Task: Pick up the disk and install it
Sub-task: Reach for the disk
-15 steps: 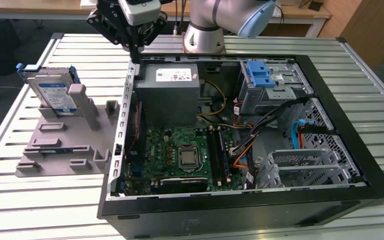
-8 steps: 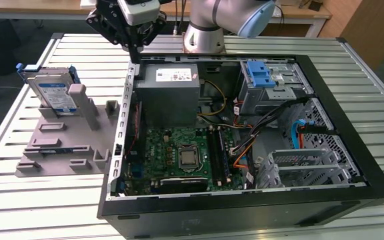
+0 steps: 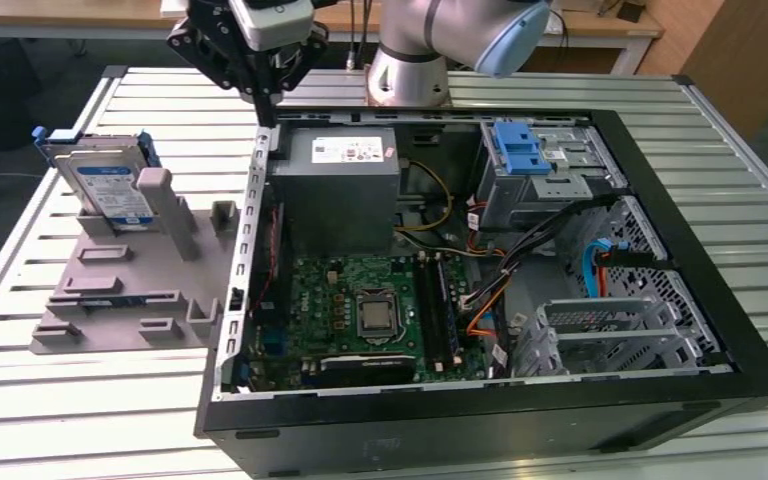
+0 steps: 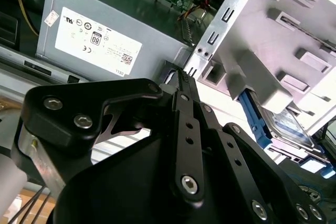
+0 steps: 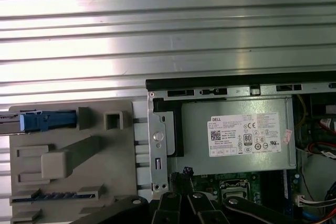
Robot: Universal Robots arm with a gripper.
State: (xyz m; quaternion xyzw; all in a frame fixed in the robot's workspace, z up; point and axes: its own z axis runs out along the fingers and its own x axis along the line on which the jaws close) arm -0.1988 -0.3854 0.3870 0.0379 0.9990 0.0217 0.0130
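The gripper (image 3: 267, 105), fingers pressed together on nothing, hangs above the open computer case's (image 3: 491, 405) far edge; the disk (image 3: 107, 185) stands upright in a grey holder (image 3: 131, 290) by the table's (image 3: 91, 420) edge at the exterior view's left

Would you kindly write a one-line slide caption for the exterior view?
Gripper hovers above the open computer case's rim while the disk stands in the grey holder.

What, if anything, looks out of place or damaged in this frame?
Nothing stands out. The disk stands on edge in its slot on the grey holder, beside the open computer case, untouched. The gripper hangs above the case's edge near the power supply, holding nothing. No spill or visible damage.
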